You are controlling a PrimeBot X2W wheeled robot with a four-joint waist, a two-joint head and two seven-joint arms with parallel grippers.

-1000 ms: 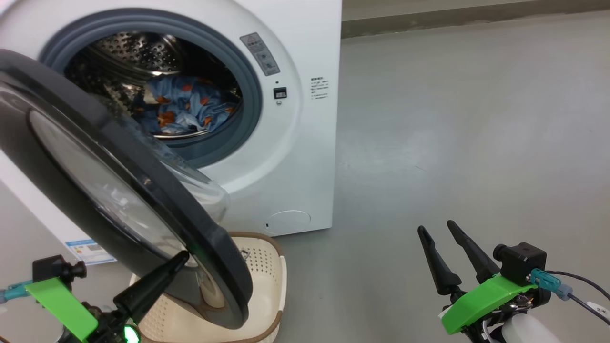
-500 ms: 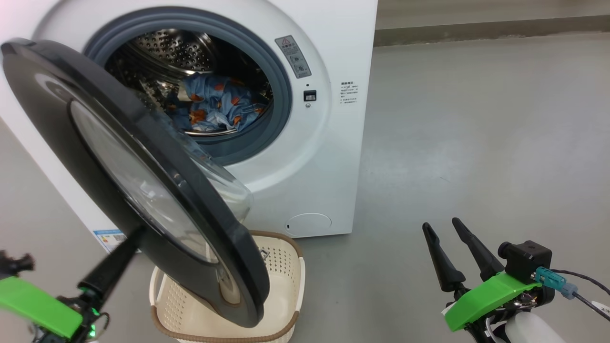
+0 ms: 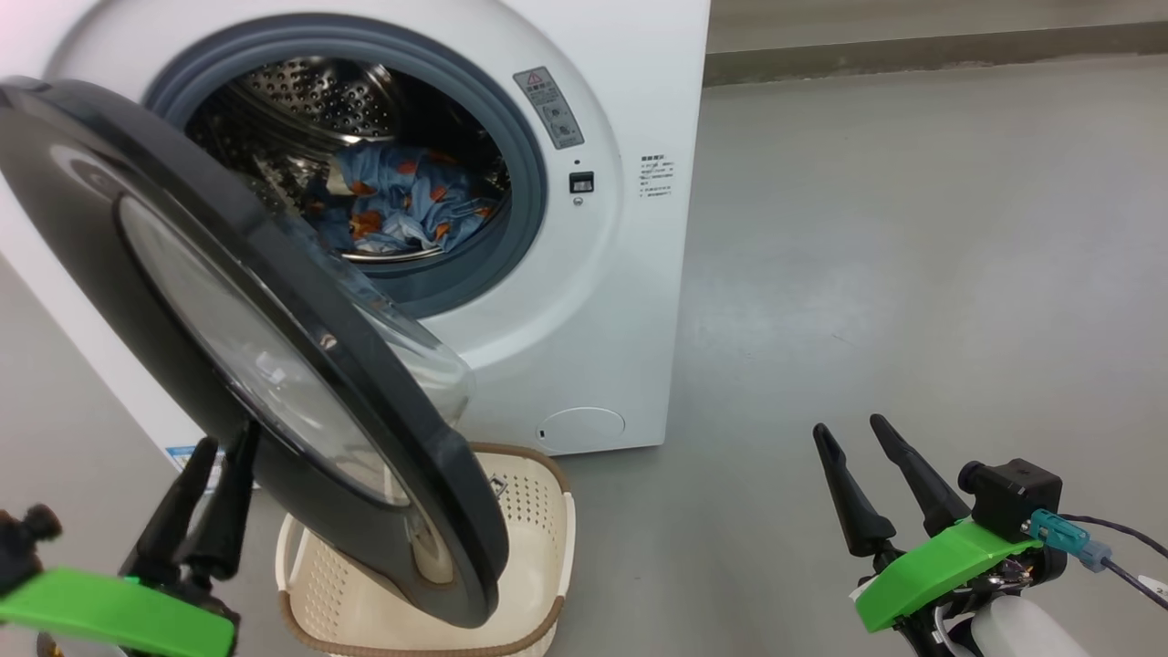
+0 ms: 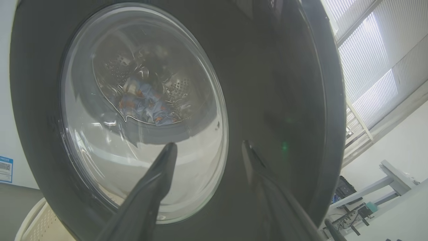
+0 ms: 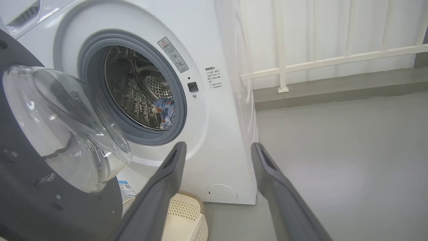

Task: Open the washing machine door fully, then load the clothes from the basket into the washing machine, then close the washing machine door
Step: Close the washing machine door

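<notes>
The white washing machine [image 3: 630, 301] stands with its round black door [image 3: 82, 210] swung partly open, its glass bowl facing the drum. Light-blue clothes [image 3: 401, 205] with orange prints lie inside the steel drum. Below the door's lower edge sits the cream basket [image 3: 538, 520]; the part I can see holds nothing, and the door hides the rest. My left gripper [image 3: 224, 445] is open at the door's outer face [image 4: 274, 83], fingertips close to the glass. My right gripper [image 3: 850, 427] is open over bare floor, well right of the machine. In the right wrist view, clothes [image 5: 166, 112] show past the grey gasket.
Grey floor [image 3: 912, 274] stretches wide to the machine's right, ending at a low ledge [image 3: 912, 50] at the back. A white railing [image 5: 334, 58] runs behind it. A round flap [image 3: 581, 427] sits low on the machine's front.
My left gripper has opened and slid left from the door's lower rim to its outer face. The head view has shifted slightly. The right arm stays put.
</notes>
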